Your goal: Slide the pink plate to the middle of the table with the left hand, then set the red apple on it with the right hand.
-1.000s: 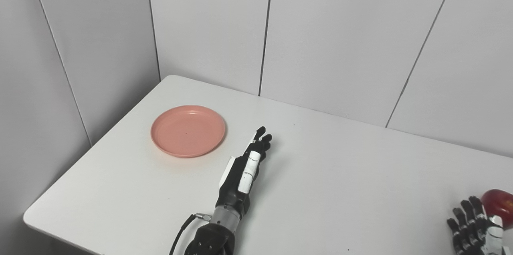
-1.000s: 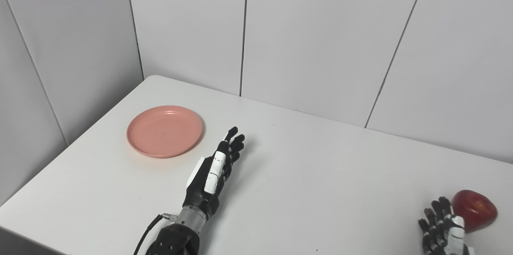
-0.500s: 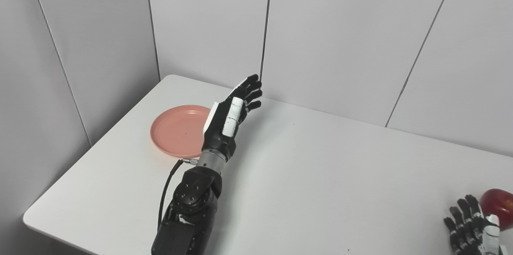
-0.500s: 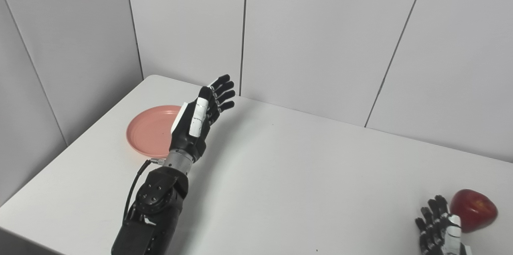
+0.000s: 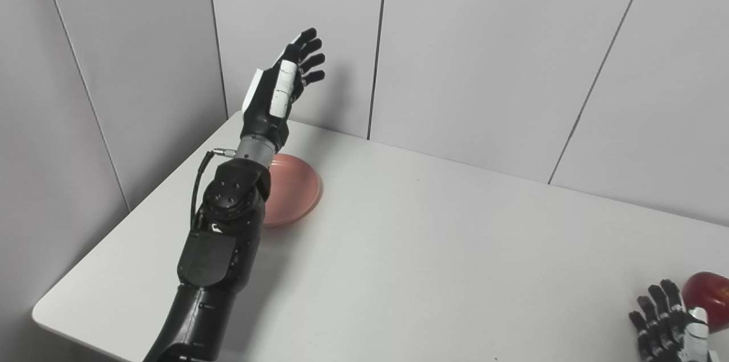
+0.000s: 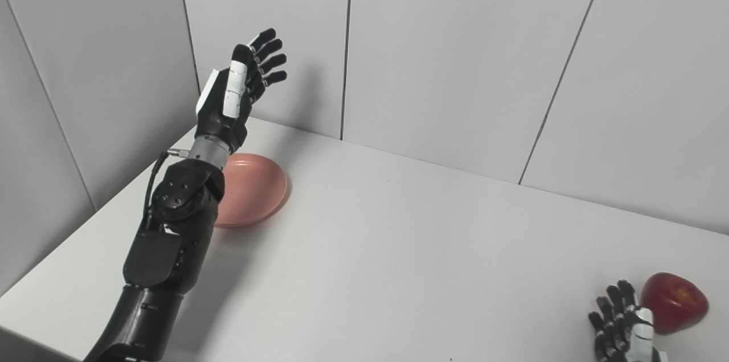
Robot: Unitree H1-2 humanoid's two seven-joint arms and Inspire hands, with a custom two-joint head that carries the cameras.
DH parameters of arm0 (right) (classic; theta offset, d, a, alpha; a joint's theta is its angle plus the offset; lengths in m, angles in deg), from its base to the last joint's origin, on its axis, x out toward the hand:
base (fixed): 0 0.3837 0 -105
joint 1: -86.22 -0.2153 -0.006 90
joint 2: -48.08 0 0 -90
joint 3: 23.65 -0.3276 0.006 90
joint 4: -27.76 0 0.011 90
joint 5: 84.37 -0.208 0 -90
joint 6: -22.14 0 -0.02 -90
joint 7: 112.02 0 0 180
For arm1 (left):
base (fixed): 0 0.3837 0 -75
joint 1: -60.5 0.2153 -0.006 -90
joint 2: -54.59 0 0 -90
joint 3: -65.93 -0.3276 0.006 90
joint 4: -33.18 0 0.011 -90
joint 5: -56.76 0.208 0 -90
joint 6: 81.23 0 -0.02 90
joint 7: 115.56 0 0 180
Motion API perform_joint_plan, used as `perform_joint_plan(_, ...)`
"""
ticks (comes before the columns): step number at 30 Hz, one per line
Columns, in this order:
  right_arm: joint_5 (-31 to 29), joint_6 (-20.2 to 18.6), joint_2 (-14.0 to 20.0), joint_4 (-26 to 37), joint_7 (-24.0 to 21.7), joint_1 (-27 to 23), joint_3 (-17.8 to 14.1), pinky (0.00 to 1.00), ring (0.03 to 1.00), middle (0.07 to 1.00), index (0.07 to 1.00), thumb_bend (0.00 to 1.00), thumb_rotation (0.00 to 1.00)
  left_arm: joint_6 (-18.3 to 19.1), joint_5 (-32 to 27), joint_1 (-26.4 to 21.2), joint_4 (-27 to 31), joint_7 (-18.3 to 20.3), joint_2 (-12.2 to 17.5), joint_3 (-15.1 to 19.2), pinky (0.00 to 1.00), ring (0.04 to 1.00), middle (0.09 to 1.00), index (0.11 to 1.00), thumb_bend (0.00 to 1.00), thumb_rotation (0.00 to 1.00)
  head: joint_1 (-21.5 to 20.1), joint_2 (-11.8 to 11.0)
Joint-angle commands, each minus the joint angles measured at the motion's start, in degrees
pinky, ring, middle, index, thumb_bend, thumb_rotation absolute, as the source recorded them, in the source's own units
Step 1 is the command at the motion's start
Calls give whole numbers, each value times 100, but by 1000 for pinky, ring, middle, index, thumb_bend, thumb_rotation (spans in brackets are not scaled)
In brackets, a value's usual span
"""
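**Left hand lifted high above the plate**

Since one second ago my left hand has risen from low over the white table near the middle to high in front of the grey wall panels, above the far left corner. It holds nothing; its black fingers are spread apart and point upward. The round pink plastic plate has not moved: it lies flat at the far left part of the table, and now my left forearm stands in front of it and hides its left half from both cameras. I cannot see any contact between arm and plate.

The shiny red apple rests at the near right corner of the table, well apart from the plate. My right hand stays just beside it, on its left, with the fingers extended and separated, grasping nothing. Whether a finger touches the apple, I cannot tell. Between the plate and the apple the table surface is bare white.
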Motion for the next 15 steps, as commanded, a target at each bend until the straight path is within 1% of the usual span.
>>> perform_joint_plan(1, -4, -65, -28, -123, -34, 21, 49, 1000, 1000, 1000, 995, 679, 1000, -180, -55, -387, -95, 23, 175, 69, 847, 890, 916, 880, 1000, 995, 1, 2)
perform_joint_plan(3, -10, -68, -33, -123, -33, 23, 39, 1000, 1000, 1000, 997, 675, 1000, -199, -24, -479, -294, -61, 286, 161, 812, 866, 896, 855, 1000, 964, 12, 1)
perform_joint_plan(6, -19, -56, -31, -135, -49, 23, 36, 1000, 1000, 1000, 999, 675, 1000, -153, 14, -595, -580, -121, 462, 270, 815, 854, 891, 863, 1000, 972, 21, -4)
perform_joint_plan(10, -6, -65, -41, -158, -31, 19, 32, 1000, 1000, 1000, 999, 677, 1000, -273, -31, -725, -1094, -126, 703, 433, 769, 845, 883, 860, 1000, 967, 35, -51)
perform_joint_plan(12, 21, -36, -39, -192, -34, 8, 42, 1000, 1000, 1000, 1000, 671, 1000, -350, -50, -765, -1326, -115, 794, 493, 774, 847, 884, 866, 998, 969, 49, -80)
perform_joint_plan(13, 24, -23, -37, -208, -41, 4, 42, 1000, 1000, 1000, 1000, 663, 1000, -389, -64, -778, -1416, -97, 831, 509, 814, 865, 902, 892, 993, 974, 49, -80)
perform_joint_plan(14, 26, -16, -37, -218, -46, 1, 41, 1000, 1000, 1000, 1000, 664, 1000, -416, -75, -786, -1471, -87, 854, 516, 828, 873, 908, 901, 984, 979, 49, -80)
perform_joint_plan(15, 38, -5, -37, -258, -45, -18, 37, 1000, 1000, 1000, 1000, 666, 1000, -471, -87, -819, -1672, -86, 933, 550, 846, 882, 916, 911, 972, 984, 68, -98)
